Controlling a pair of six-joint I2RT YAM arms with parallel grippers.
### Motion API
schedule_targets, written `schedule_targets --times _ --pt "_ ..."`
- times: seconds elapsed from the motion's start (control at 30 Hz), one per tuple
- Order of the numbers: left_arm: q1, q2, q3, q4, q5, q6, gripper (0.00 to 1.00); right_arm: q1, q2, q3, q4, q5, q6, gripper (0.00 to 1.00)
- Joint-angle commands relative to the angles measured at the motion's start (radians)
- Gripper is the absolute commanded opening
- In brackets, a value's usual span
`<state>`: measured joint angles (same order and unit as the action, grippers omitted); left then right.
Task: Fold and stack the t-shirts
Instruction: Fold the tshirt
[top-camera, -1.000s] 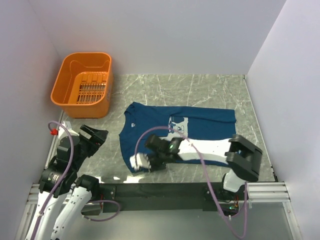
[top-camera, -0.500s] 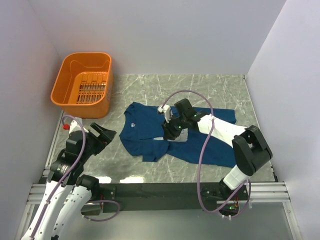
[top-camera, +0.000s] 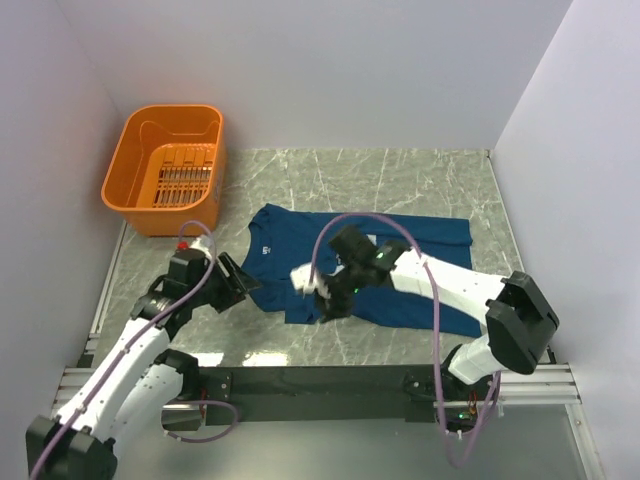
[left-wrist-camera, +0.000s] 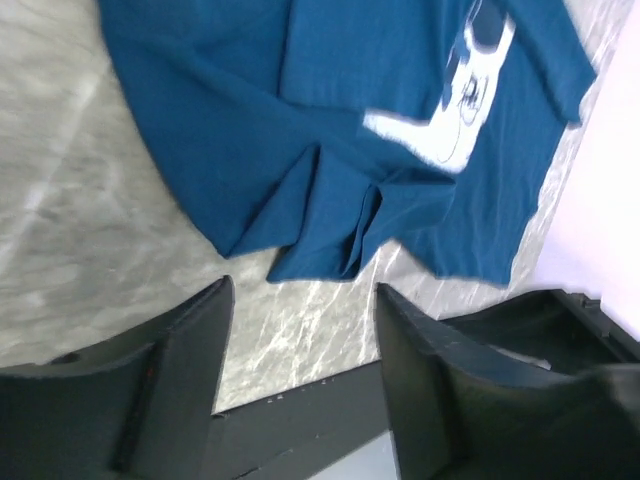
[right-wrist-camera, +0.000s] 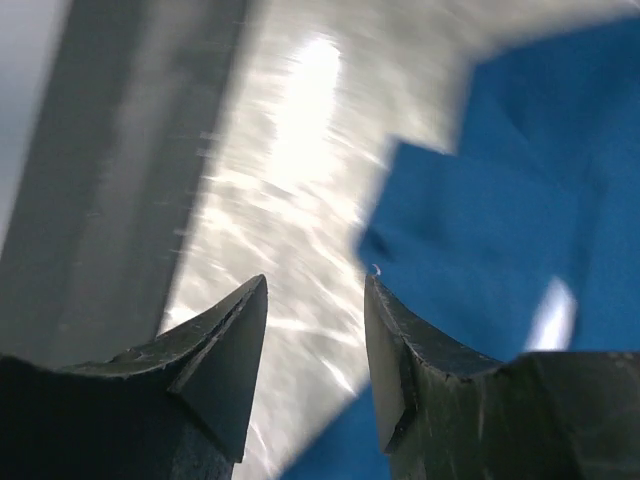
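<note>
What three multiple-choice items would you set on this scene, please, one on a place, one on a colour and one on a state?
1. Where does the orange basket stand on the table?
A. At the far left corner
B. At the near right edge
C. In the middle

2. What colour is the t-shirt?
A. Red
B. Dark blue
C. White

3. How is the right gripper?
A. Shut on cloth
B. Shut on a basket rim
C. Open, holding nothing

Answers:
1. A, since the top view shows the basket in the far left corner, beyond the left arm.
2. B, since the cloth is dark blue with a pale chest print.
3. C, since the right wrist view shows the fingers apart with only table and shirt seen between them.
</note>
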<state>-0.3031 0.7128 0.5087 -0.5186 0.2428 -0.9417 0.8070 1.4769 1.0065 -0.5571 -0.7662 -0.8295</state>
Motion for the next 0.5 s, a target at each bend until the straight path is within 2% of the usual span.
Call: schedule_targets --times 0.0,0.07,0.2,0.37,0.47 --pt "-0.092 0.048 -0.033 0.099 0.047 -0.061 0.62 0.054 0.003 0.012 -0.03 0.036 -0.102 0.51" --pt "-0.212 0.1 -0.05 0.138 0.01 -0.106 0.6 0.026 0.011 0.027 -0.029 0.028 -0.08 0.5" --pt "-0.319 0.203 -0.05 0.166 -0.072 -0.172 0.59 -0.063 -0.061 -0.006 -0.001 0.008 -0.043 0.5" --pt "-0.387 0.307 -0.038 0.196 -0.163 -0.175 0.57 -0.204 -0.205 -0.083 0.022 -0.012 -0.023 0.5" --pt "-0.41 0.373 -0.035 0.242 -0.165 -0.172 0.57 -0.256 -0.263 -0.114 0.028 -0.015 -0.005 0.5"
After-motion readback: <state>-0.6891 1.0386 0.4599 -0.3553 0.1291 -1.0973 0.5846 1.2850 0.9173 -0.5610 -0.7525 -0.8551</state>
